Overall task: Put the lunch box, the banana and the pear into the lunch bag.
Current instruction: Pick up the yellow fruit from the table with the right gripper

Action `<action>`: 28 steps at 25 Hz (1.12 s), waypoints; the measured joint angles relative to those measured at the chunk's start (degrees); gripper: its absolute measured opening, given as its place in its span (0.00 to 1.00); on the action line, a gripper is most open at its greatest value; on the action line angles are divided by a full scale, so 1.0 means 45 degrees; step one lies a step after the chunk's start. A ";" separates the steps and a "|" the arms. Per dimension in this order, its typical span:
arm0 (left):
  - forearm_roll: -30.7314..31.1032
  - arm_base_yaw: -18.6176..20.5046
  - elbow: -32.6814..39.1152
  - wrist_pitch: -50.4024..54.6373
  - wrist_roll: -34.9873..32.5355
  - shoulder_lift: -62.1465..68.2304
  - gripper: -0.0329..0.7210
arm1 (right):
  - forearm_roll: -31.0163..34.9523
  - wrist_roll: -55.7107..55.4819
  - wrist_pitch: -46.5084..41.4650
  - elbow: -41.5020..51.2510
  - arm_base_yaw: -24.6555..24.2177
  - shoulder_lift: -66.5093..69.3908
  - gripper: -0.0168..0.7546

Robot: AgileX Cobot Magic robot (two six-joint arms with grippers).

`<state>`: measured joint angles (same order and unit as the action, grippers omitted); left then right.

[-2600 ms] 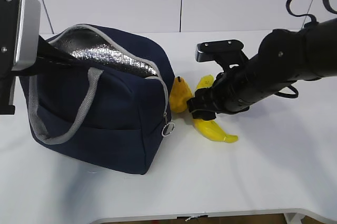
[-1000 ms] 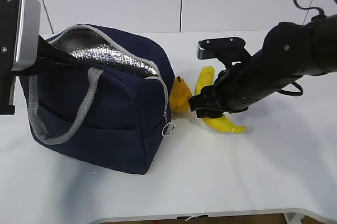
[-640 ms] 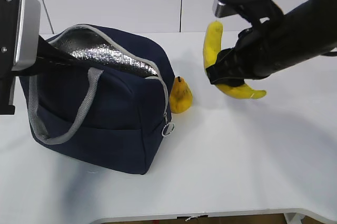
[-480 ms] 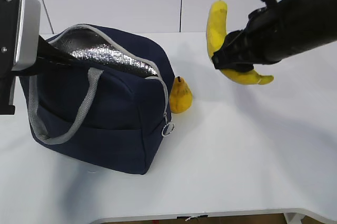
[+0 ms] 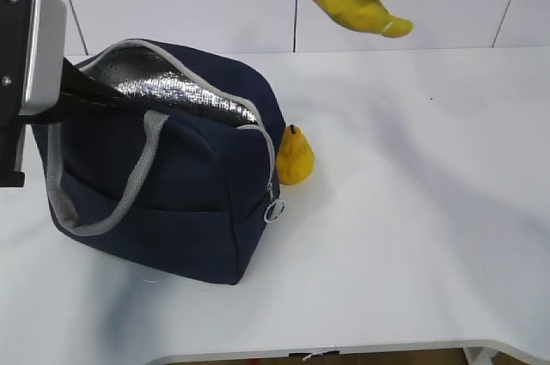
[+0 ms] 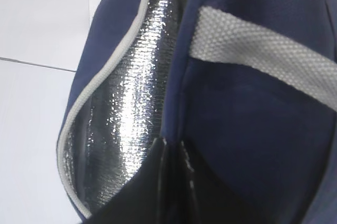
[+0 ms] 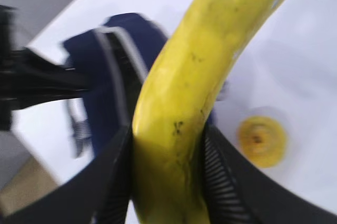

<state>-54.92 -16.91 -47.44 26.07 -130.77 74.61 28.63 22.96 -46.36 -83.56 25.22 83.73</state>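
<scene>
While clamped in right gripper (image 7: pixel 168 176), banana (image 7: pixel 195 103), above pear (image 7: pixel 261 140).

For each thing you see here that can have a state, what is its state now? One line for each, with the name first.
lunch bag: unzipped, mouth held open, foil lining showing.
left gripper: shut on the rim of the lunch bag.
right gripper: shut on the banana, raised high.
banana: held in the air, off the table.
pear: upright on the table, beside the bag, not held.
</scene>
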 joint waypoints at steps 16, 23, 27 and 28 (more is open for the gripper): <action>0.0000 0.0000 0.0000 0.0052 0.0000 0.0000 0.03 | 0.2852 0.2837 -0.5521 -0.6229 0.0000 0.5023 0.44; 0.0000 0.0000 0.0000 0.0052 0.0000 -0.0020 0.03 | 0.2328 0.6513 -0.5597 -0.6330 0.0000 0.5052 0.44; 0.0000 0.0000 0.0000 0.0052 0.0000 -0.0020 0.03 | 0.1464 0.7084 -0.5597 -0.6330 0.0561 0.5134 0.44; 0.0000 0.0000 0.0000 0.0052 0.0000 -0.0020 0.03 | 0.1073 0.7148 -0.5597 -0.6330 0.0824 0.5221 0.44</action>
<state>-54.92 -16.91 -47.44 26.30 -130.77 74.52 33.45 55.12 -71.54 -112.05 28.93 107.22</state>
